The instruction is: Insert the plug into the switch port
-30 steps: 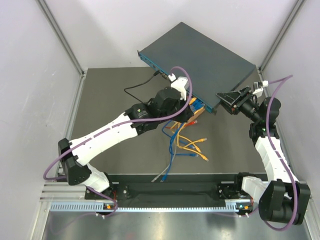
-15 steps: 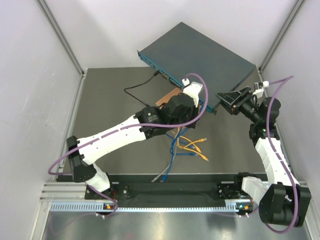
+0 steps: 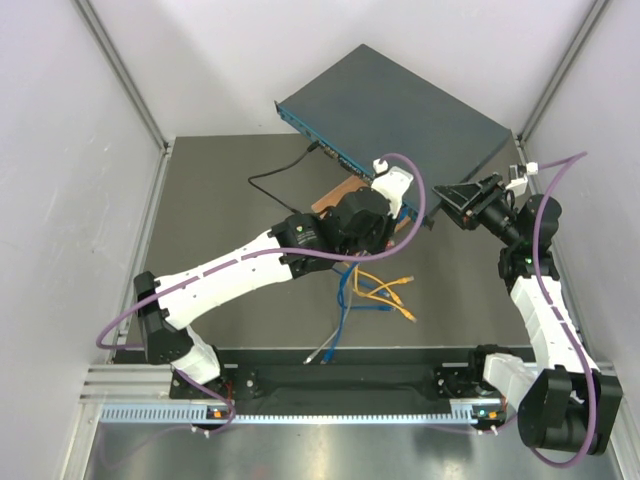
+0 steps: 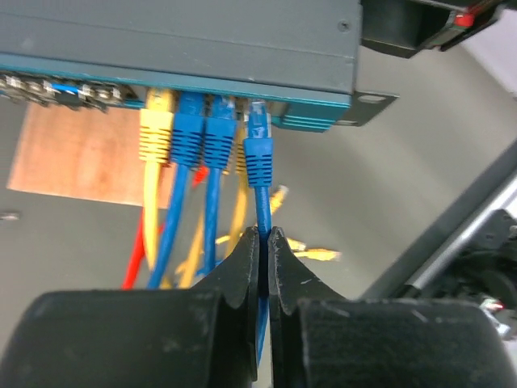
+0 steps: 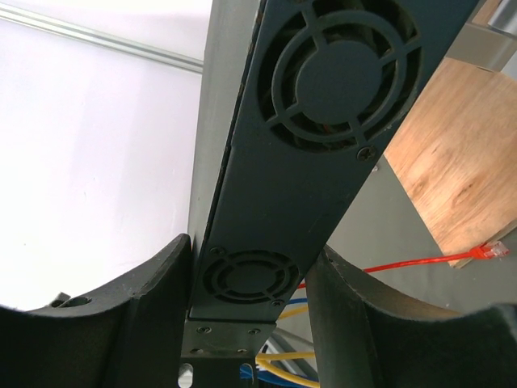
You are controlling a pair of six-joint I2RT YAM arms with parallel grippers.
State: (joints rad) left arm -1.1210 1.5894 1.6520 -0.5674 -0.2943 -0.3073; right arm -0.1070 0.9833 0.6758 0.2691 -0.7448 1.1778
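Jaws of left gripper [image 4: 262, 242] pinch the blue cable [image 4: 263, 206] behind the plug [image 4: 258, 149], axis aimed straight ahead at the switch [image 4: 178, 36] port; right gripper [image 5: 254, 271] clamps the switch.

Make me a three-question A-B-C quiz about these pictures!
1. Where is the wooden board? A. below the switch B. on top of it C. in an end effector
2. What colour is the cable pinched by the left end effector? A. red B. yellow C. blue
3. What is the right end effector doing? A. hanging open in air B. clamping the switch's end C. holding a plug
Answers: 1A, it shows beneath the switch's front; 2C, blue runs between the shut fingers; 3B, fingers press both sides of the switch.
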